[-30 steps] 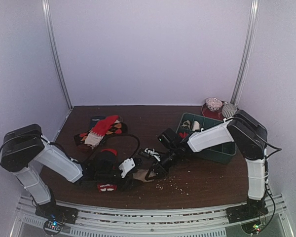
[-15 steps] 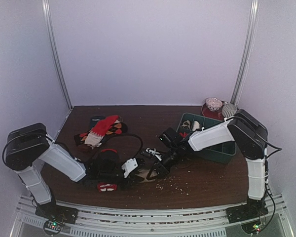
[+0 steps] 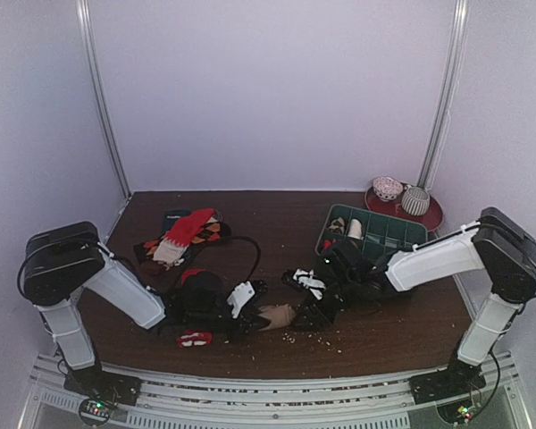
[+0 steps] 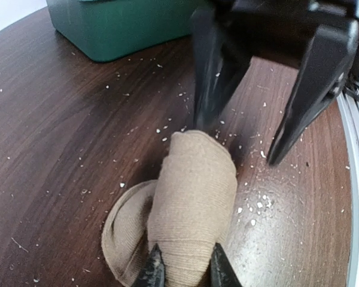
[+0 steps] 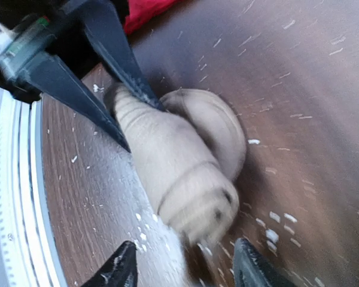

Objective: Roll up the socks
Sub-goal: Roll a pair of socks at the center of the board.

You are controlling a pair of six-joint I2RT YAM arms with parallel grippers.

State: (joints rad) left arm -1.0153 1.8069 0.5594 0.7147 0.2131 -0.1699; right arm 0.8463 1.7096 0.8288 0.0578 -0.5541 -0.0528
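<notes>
The tan-brown sock (image 4: 194,191) is a rolled bundle on the dark wooden table, with a loose flap at its left side. My left gripper (image 4: 184,272) is shut on the roll's near end. My right gripper (image 4: 254,113) is open, its fingers just beyond the roll's far end and apart from it. The right wrist view shows the roll (image 5: 179,161) ahead of my open right gripper (image 5: 182,269). In the top view the roll (image 3: 277,315) lies between the left gripper (image 3: 255,311) and the right gripper (image 3: 314,309). The red sock (image 3: 195,276) lies mostly hidden under my left wrist.
A green compartment tray (image 3: 389,273) stands at the right, also in the left wrist view (image 4: 119,27). A pile of red, white and dark socks (image 3: 183,234) lies at the back left. A red plate (image 3: 427,217) with two bowls is at the back right. White crumbs (image 3: 317,338) dot the table.
My right gripper has drawn back to the right, off the tan roll, and its arm has dropped lower. My left gripper has shifted right with the roll in it.
</notes>
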